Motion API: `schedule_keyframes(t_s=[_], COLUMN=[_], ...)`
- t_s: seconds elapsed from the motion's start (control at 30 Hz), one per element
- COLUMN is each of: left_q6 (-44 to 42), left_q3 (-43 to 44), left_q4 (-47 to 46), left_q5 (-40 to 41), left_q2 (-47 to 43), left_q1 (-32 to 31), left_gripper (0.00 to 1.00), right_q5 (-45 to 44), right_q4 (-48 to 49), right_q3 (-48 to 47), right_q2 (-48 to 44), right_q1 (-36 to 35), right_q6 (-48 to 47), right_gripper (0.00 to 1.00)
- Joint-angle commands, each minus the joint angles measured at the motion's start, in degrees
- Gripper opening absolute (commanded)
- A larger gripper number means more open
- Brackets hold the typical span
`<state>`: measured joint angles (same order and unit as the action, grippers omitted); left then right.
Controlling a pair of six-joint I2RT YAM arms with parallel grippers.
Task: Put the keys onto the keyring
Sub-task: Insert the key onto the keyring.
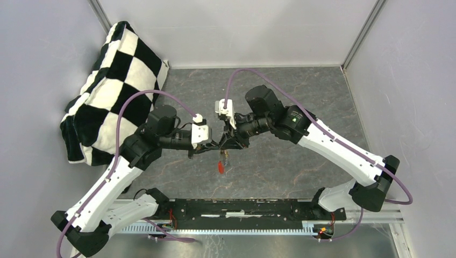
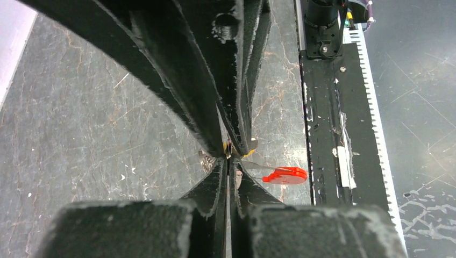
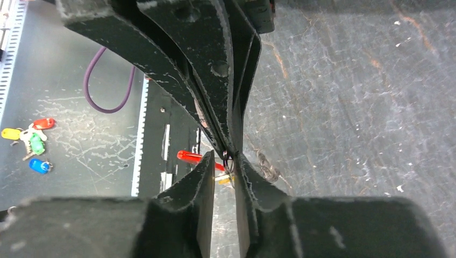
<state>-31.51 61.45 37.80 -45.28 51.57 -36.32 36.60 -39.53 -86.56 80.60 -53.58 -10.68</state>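
Note:
Both grippers meet tip to tip above the middle of the grey table. The keyring point(image 3: 224, 156) is a thin dark wire loop at their tips, with a red-capped key dangling below it. A yellow-capped key point(image 3: 226, 180) point(image 2: 249, 154) hangs there too, mostly hidden by fingers. My left gripper point(image 1: 214, 145) point(image 2: 228, 161) is shut, pinching at the loop. My right gripper point(image 1: 229, 143) point(image 3: 227, 162) stands slightly open, with the loop in the narrow gap between its fingers.
A black-and-white checkered cloth point(image 1: 110, 80) is heaped at the back left. The black base rail point(image 1: 236, 207) runs along the near edge. Beyond the rail, on a lower grey surface, lie loose colour-capped keys point(image 3: 33, 144) and a purple cable point(image 3: 107, 86). Walls close in both sides.

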Motion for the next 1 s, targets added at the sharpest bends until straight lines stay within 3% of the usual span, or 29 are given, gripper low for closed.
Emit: schedule_keyframes(t_s=[0.0,0.07,0.17,0.33,0.5,0.73,0.97], left_q6=[0.37,4.39,12.72,25.61,35.99,40.22,41.12], left_q3=[0.58,-0.93,-3.37,-5.00,-6.86,-9.08,-9.51], left_q4=[-2.64,-6.54,-14.34,-24.87,-34.48,-40.37,-41.23], left_q5=[1.30,3.04,5.30,7.67,8.36,8.73,6.79], left_q2=[-1.29,-2.67,-4.81,-5.88,-6.60,-7.18,-7.33], left_q1=[0.19,0.19,0.19,0.19,0.19,0.19,0.19], left_gripper=[0.02,0.02,0.02,0.02,0.02,0.02,0.02], right_q5=[-2.91,-4.79,-5.09,-4.46,-4.69,-4.41,-4.89], right_q4=[5.48,8.42,15.16,27.04,34.04,38.92,41.18], right_q3=[-2.53,-0.06,6.74,18.37,22.73,24.33,24.94], right_q2=[-2.34,-4.99,-10.28,-18.20,-20.39,-20.27,-19.65], right_q1=[0.05,1.36,5.19,7.75,7.89,7.88,7.90], right_q6=[2.48,4.17,8.09,13.78,17.10,19.27,19.87], right_gripper=[0.35,0.59,0.75,0.76,0.73,0.71,0.63])
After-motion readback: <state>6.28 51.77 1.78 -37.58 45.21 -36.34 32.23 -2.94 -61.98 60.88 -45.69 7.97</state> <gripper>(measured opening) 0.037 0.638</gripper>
